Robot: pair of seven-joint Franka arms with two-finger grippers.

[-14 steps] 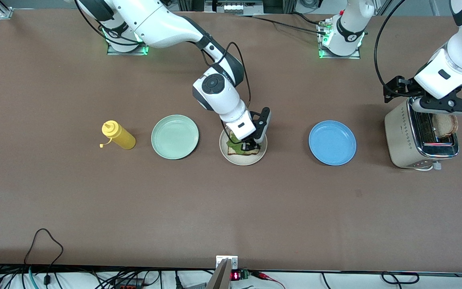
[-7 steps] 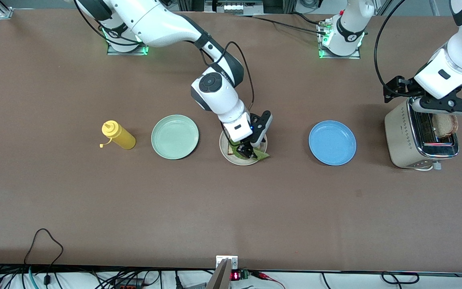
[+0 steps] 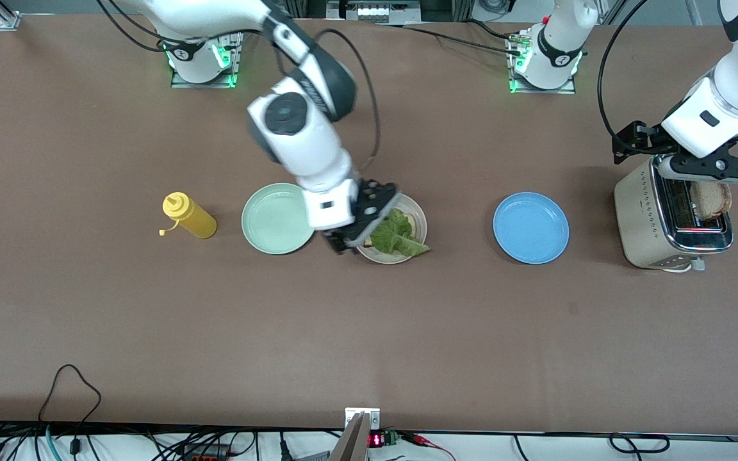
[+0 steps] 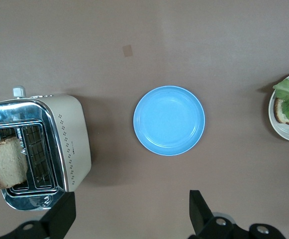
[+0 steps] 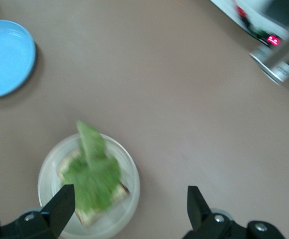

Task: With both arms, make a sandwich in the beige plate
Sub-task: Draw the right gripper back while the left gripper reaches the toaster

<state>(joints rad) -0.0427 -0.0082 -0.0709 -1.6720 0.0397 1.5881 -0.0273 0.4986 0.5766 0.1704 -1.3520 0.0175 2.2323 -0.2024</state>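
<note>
So, mid-frame, the beige plate [image 3: 415,211] holds a bread slice [image 3: 410,223] mostly hidden under lettuce [image 3: 397,234]. The right gripper [image 3: 362,225], spread wide and empty, covers its rim. At far right, the left gripper [image 3: 696,168] hangs wide over the toaster [image 3: 647,218].

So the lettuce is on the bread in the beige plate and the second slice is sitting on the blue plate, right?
Not quite. The lettuce does lie on the bread in the beige plate, but the blue plate holds nothing. The front view shows the second slice sticking out of the toaster.
</note>
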